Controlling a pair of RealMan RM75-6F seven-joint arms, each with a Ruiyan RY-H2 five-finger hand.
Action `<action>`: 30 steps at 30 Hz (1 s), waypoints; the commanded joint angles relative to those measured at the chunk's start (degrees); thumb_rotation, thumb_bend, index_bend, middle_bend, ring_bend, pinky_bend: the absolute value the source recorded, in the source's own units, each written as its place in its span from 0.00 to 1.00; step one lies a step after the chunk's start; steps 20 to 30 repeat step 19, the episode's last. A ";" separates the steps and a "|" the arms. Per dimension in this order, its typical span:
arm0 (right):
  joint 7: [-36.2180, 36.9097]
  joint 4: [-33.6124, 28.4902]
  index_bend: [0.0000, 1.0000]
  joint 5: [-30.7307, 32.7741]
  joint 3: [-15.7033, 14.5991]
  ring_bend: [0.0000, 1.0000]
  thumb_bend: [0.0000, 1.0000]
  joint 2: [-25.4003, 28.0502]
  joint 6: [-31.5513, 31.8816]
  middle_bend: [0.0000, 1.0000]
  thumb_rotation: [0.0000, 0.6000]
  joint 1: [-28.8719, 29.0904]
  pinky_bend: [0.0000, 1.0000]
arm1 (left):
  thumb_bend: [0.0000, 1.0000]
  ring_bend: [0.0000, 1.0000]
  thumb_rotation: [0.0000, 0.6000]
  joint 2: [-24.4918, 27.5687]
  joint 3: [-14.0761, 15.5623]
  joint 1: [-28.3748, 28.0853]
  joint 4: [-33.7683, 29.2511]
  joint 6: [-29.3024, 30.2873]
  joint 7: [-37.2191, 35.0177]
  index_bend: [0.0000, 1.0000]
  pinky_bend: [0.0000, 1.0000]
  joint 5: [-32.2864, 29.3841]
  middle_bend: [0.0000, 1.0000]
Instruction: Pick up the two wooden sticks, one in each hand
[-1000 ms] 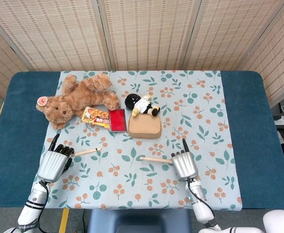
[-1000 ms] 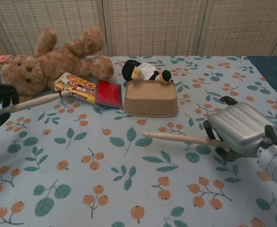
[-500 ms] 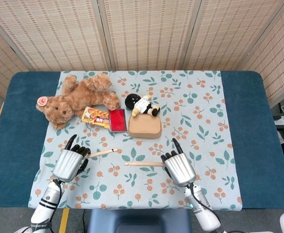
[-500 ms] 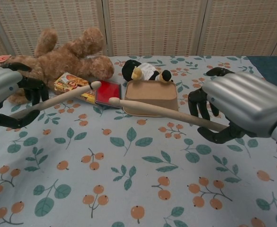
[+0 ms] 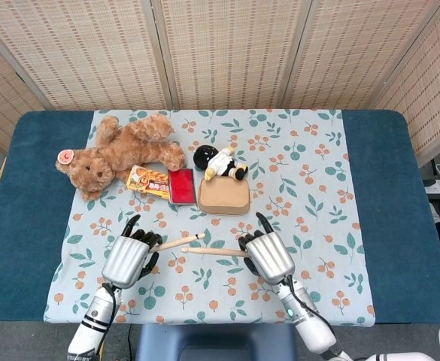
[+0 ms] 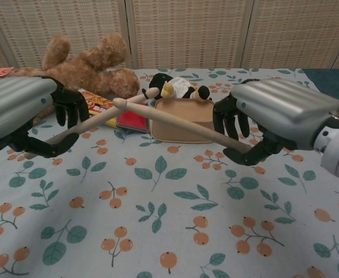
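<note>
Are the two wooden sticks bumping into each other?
Cannot tell. In the chest view the left stick and right stick cross near their tips; in the head view their tips lie close, a gap unclear.

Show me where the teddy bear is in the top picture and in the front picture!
Head view: the teddy bear lies upper left on the flowery cloth, left of the red case.
Chest view: the teddy bear lies at the back left, behind the left hand.
Shared landmark: the tan box, to the bear's right in both views.
</note>
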 commanded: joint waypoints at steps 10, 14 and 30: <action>4.39 -1.59 1.00 6.26 2.32 0.51 0.33 3.88 -5.70 0.88 1.00 3.35 0.10 | 0.50 0.46 1.00 -3.18 0.62 1.11 -1.43 3.68 5.86 0.78 0.16 -0.52 0.83; 6.20 -1.38 1.00 5.28 2.10 0.51 0.33 4.17 -5.89 0.88 1.00 3.78 0.10 | 0.50 0.46 1.00 -3.65 0.72 1.01 -0.78 3.93 6.08 0.78 0.16 -0.05 0.83; 6.44 -1.48 1.00 5.48 1.68 0.51 0.33 4.39 -5.54 0.88 1.00 4.08 0.10 | 0.50 0.46 1.00 -3.99 0.85 0.97 -0.30 4.20 6.37 0.78 0.16 0.45 0.83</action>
